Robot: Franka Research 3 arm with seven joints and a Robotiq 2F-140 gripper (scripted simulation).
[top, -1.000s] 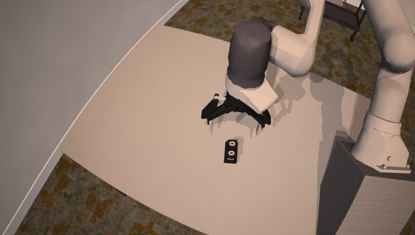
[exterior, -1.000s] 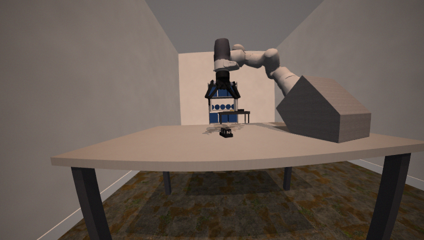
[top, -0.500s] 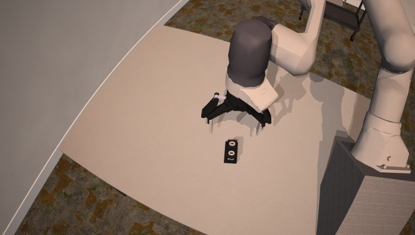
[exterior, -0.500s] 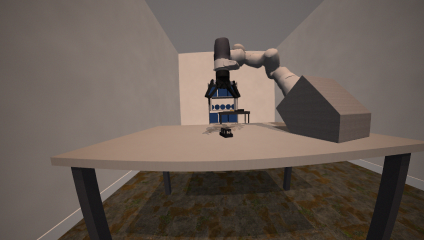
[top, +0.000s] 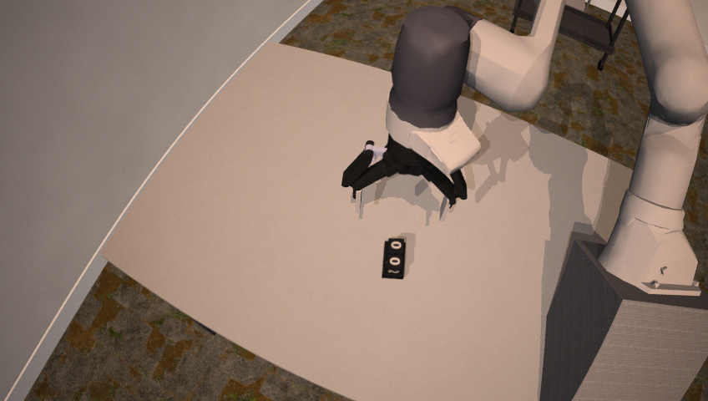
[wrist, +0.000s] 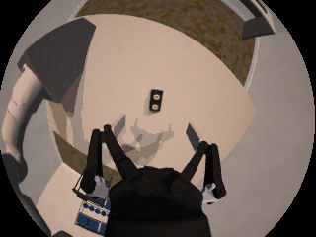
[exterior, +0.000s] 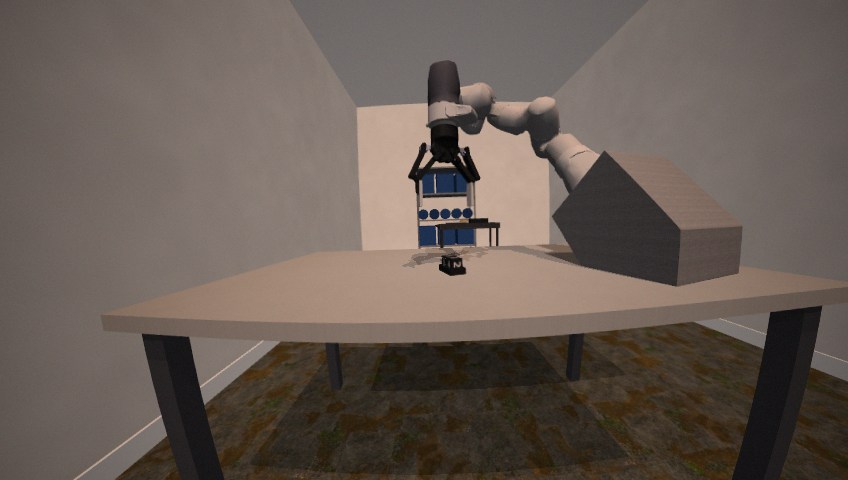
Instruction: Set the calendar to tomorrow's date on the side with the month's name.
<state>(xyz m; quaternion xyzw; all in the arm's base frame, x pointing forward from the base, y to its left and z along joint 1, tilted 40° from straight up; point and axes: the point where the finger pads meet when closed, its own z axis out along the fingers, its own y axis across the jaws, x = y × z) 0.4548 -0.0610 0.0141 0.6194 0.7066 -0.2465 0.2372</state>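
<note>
The small black calendar [top: 393, 258] stands flat on the tan table, its tray holding two black cubes side by side. The cubes' tops show white digits that look like 0 and 0, and a third white mark is too small to read. In the exterior view the calendar [exterior: 452, 265] shows white marks on its front face, also too small to read. It also shows in the wrist view [wrist: 156, 99], far below. My gripper [top: 403, 190] is wide open and empty, well above the table and behind the calendar, also seen from the front [exterior: 443, 177] and from the wrist [wrist: 154, 141].
The robot's grey pedestal [top: 620, 337] stands at the table's right side and also shows in the exterior view [exterior: 648, 220]. A blue shelf unit [exterior: 446, 208] and a small dark table stand by the far wall. The table's curved front edge is well away from the calendar.
</note>
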